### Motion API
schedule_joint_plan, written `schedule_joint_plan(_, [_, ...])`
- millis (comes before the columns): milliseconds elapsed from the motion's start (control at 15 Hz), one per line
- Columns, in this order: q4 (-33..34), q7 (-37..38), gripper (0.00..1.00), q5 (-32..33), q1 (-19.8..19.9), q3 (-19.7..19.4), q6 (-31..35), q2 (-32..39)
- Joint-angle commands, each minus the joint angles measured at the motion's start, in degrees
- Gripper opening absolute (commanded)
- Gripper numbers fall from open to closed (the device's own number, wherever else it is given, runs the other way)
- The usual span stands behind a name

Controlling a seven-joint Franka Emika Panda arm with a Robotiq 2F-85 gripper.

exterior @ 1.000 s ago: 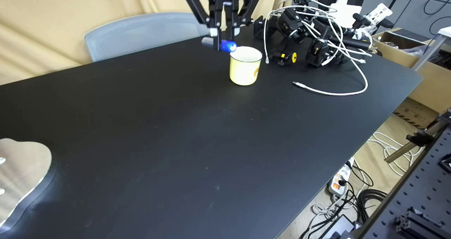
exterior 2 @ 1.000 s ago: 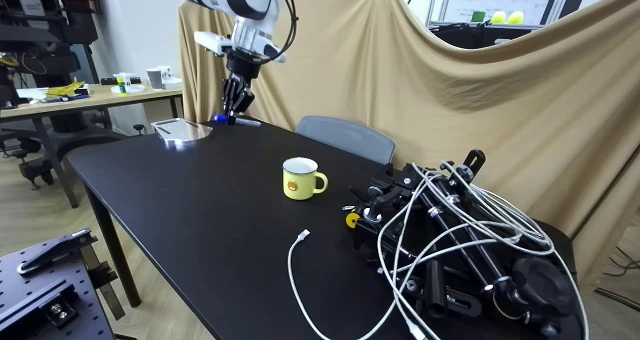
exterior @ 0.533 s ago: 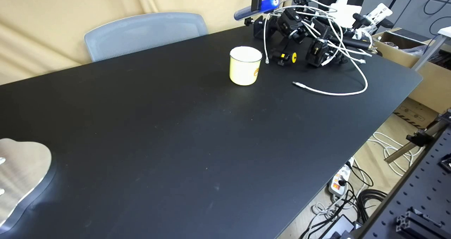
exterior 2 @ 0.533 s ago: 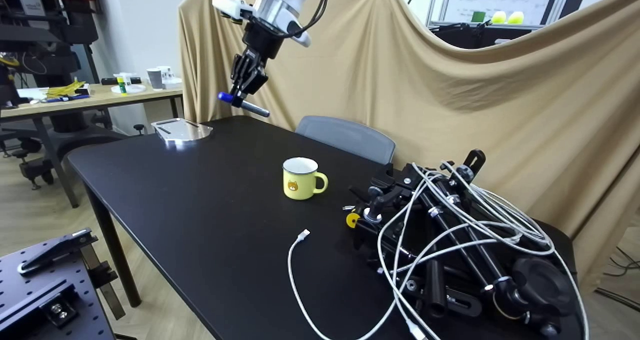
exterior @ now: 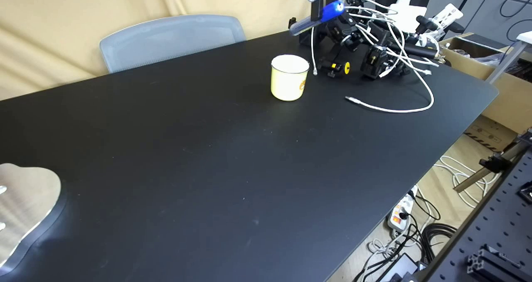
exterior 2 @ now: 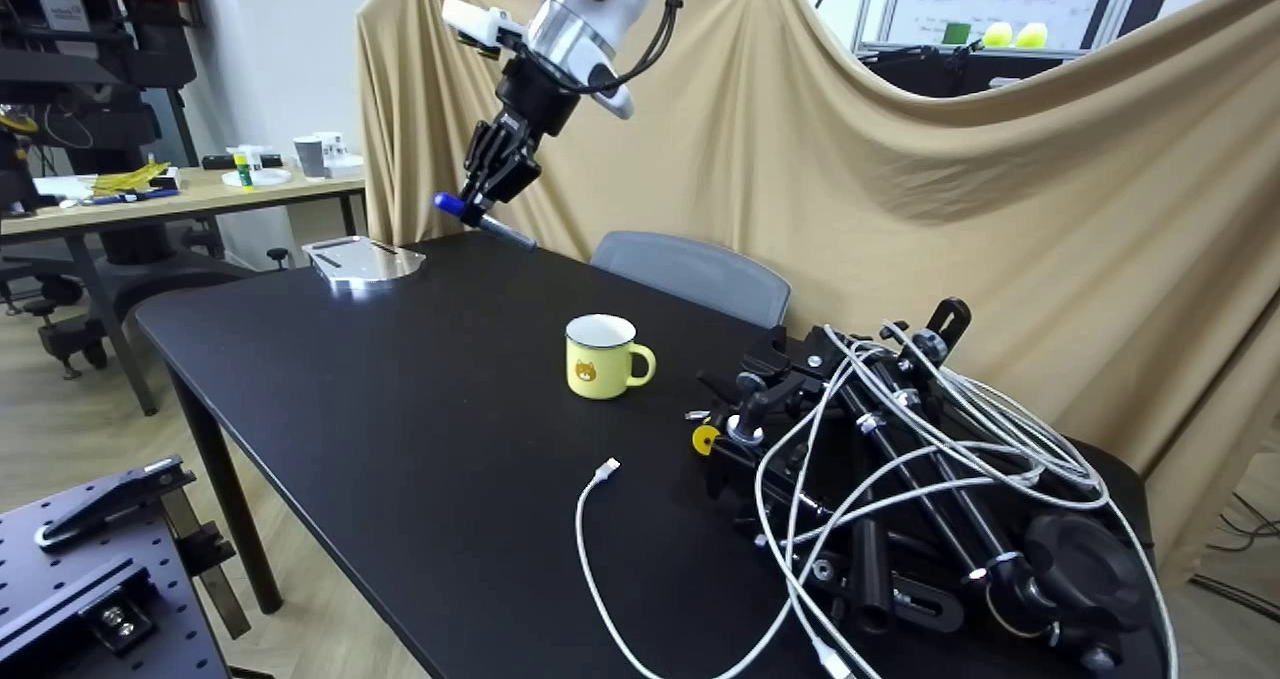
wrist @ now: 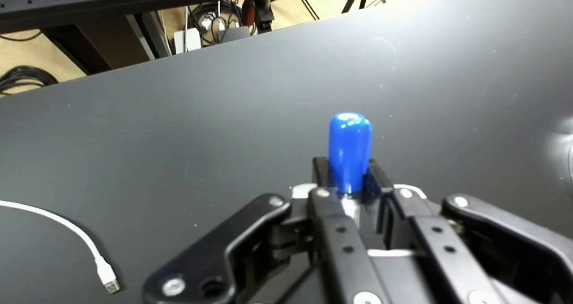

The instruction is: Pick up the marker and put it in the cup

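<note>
The marker has a blue cap and a grey barrel. It shows in both exterior views and in the wrist view. My gripper is shut on it near the cap's lower end. I hold the marker in the air above the table, tilted, cap end higher and barrel end lower. The pale yellow cup stands upright on the black table, apart from the gripper and at a lower level. The cup is out of view in the wrist view.
A heap of black stand parts with white cables lies beside the cup. A loose cable end shows in the wrist view. A metal plate lies at one table end. A grey chair stands behind the edge.
My gripper has lifted the marker from table level into the air and tilted it. In the last half second it has come slightly lower. The cup has not moved.
</note>
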State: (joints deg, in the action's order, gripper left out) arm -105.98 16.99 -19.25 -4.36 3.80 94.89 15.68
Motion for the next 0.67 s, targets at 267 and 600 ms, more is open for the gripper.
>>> schedule_joint_plan(267, [10.7,-2.1,0.05,-3.2,4.8,-3.2,-13.1,8.0])
schedule_joint_plan(600, [17.1,-4.8,0.05,-2.7,5.9,-3.8,-14.2,13.7])
